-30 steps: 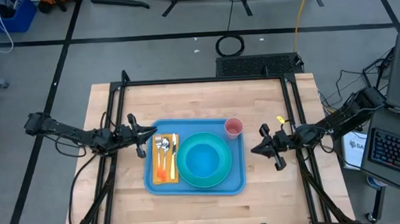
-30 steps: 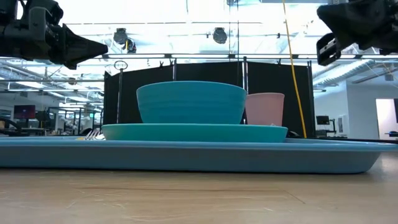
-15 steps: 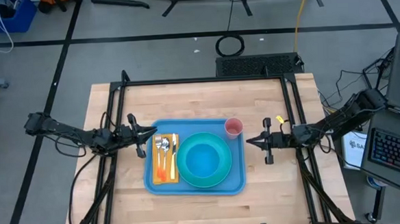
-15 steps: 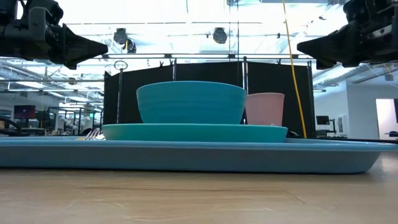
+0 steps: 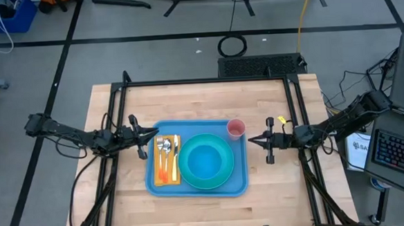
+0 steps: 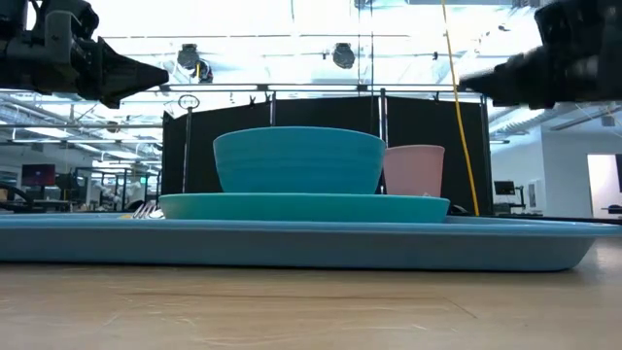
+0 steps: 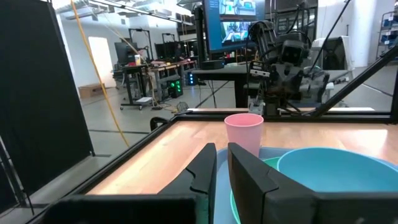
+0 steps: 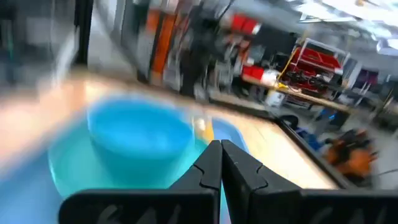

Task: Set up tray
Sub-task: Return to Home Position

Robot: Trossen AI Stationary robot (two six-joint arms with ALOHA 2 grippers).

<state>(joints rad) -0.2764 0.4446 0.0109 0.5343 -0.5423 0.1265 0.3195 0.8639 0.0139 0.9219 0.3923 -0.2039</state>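
The left gripper (image 7: pixel 221 150), fingers all but together, faces a pink cup (image 7: pixel 244 130) at 12 o'clock. A blue bowl (image 7: pixel 336 171) sits at 2 o'clock, with the right arm (image 7: pixel 283 59) beyond both, across the worktop (image 7: pixel 161 149).

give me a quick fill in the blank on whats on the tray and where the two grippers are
Inside the large light-blue plastic tray, the small round bowl on the round turquoise plate is ____. The silver cutlery lies on a ____ napkin. The left gripper hovers by the cutlery end, the right gripper by the end with the ____ plastic cup.
Missing words: blue, yellow, pink.
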